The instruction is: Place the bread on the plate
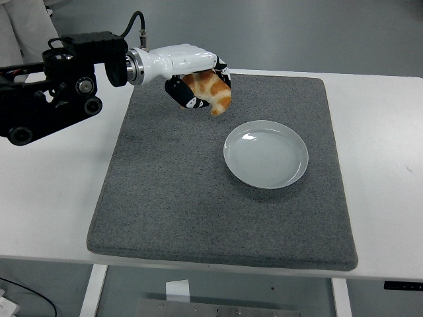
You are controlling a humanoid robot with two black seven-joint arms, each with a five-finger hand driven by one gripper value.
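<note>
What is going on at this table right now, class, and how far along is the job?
The robot's left hand is gripping the bread, a golden croissant, and holding it up in the air above the grey mat. The white plate sits on the mat, below and to the right of the bread in the picture, with nothing on it. So the bread is picked up but not yet placed. The right arm is out of view.

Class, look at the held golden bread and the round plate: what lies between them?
In the head view, only bare grey felt mat lies between the golden-brown bread, held in the left robot hand, and the empty pale round plate.
</note>
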